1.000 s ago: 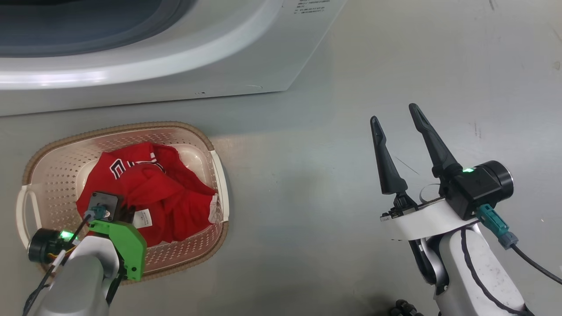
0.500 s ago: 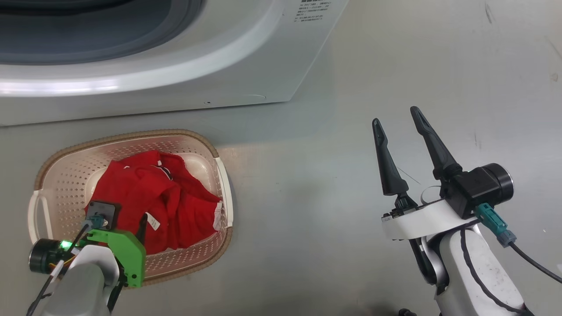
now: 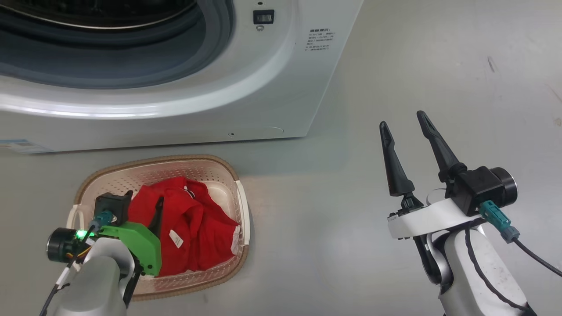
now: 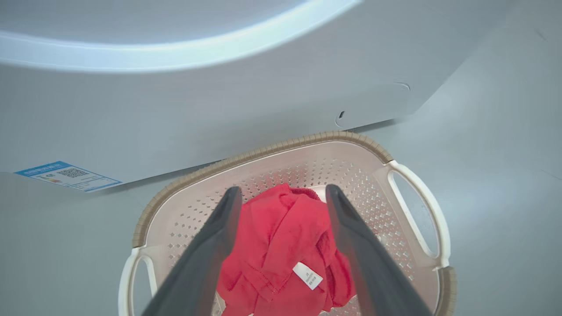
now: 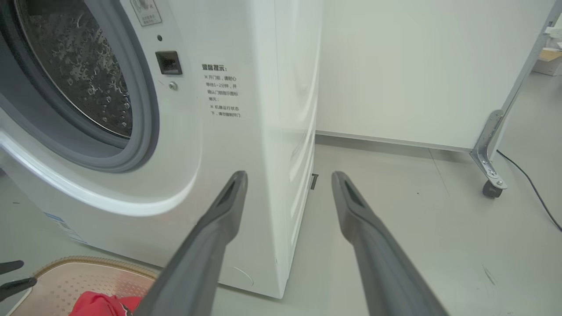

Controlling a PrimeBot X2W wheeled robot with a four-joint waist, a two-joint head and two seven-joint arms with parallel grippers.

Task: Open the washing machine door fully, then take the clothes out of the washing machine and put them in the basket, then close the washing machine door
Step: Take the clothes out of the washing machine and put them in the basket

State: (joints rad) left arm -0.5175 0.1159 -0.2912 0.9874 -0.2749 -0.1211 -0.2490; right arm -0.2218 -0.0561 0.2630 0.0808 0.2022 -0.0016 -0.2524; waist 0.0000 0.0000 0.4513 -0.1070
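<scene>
The clothes (image 3: 193,228) lay in a red heap inside the basket (image 3: 175,159), crumpled, with a white label (image 3: 176,239) facing up and white trim against the basket's right wall. The heap filled the middle and right of the basket; perforated cream wall showed around the rest. The basket sat on the grey floor (image 3: 351,197), upright.

The left gripper (image 4: 283,191) hung over the basket with its two fingers spread apart, one on either side of the heap's top. Nothing was pinched between them. Whether a finger (image 3: 156,215) brushed the cloth could not be told, as the wrist view foreshortened the gap.

Just behind the basket stood the washer (image 3: 263,87), its grey-ringed mouth open above the basket. From the right wrist, the steel drum (image 5: 79,66) showed beaded perforated wall in the part that was visible. A blue sticker (image 4: 68,175) sat low on the washer's front, behind and left of the basket.

Well to the basket's right, the right gripper (image 3: 402,119) was held above bare floor, fingers wide apart and holding nothing, pointing toward the washer's right corner.
</scene>
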